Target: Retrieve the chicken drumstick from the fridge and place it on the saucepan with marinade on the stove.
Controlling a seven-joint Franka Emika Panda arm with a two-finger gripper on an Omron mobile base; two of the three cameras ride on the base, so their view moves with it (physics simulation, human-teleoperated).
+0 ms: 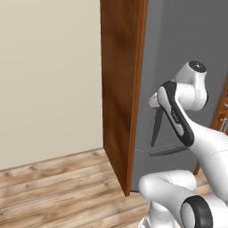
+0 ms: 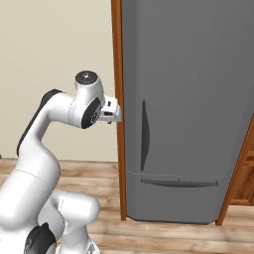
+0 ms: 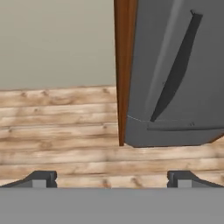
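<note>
Left to right, a plain beige wall (image 2: 54, 39) fills the 9 o'clock side of both base views, above a plank wood floor (image 1: 53, 187). At centre stands the fridge (image 2: 188, 99), tall and grey, both doors shut; the chicken drumstick cannot be seen from outside. A brown wooden side panel (image 1: 118, 89) clads the fridge's left flank and reaches the floor. On the grey front, a long dark upright handle (image 2: 144, 136) runs down the upper door, and a second dark handle (image 2: 179, 183) lies level across the drawer front, at 6 o'clock of the first. A seam between door and drawer passes between the two handles. A further strip of brown wood (image 2: 238, 168) borders the fridge at 3 o'clock.

The white arm (image 2: 39, 163) rises from the base and bends forward, its wrist raised near the panel's front edge, apart from both handles. In the hand view the fingers (image 3: 41, 179) stand wide apart, one tip at 7 o'clock and the other at 5 o'clock, with nothing between them; beyond them lie floor planks, with the panel and the fridge's lower corner toward 1 o'clock.
</note>
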